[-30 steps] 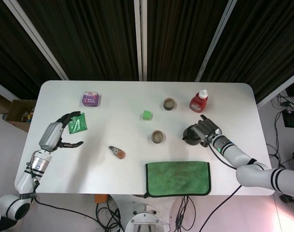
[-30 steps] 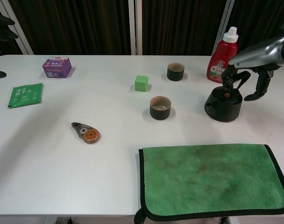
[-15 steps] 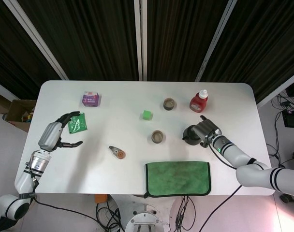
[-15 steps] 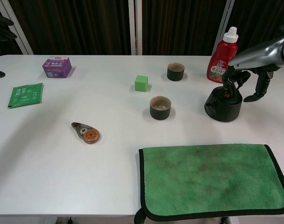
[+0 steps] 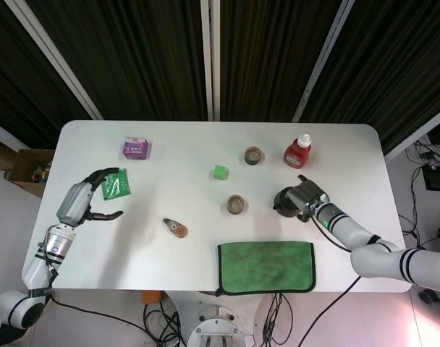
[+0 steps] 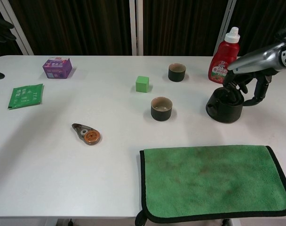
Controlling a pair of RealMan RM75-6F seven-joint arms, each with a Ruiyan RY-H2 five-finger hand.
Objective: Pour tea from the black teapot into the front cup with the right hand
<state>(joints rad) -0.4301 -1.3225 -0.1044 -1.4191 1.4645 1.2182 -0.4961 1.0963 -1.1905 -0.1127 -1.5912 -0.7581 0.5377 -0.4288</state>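
The black teapot stands on the white table, right of the front cup, a dark cup with a pale inside. My right hand is down on the teapot: its fingers wrap over the pot's top and the thumb curls in at the right side. The pot's lid is hidden under the fingers. My left hand hovers open at the table's left edge, holding nothing.
A second cup and a red bottle stand behind the teapot. A green cube sits behind the front cup. A green cloth lies at the front, a tape dispenser, purple box and green packet to the left.
My right hand's fingers were already at the teapot's top and have closed somewhat, the thumb curling inward. The teapot stays on the table. The left hand has not moved.
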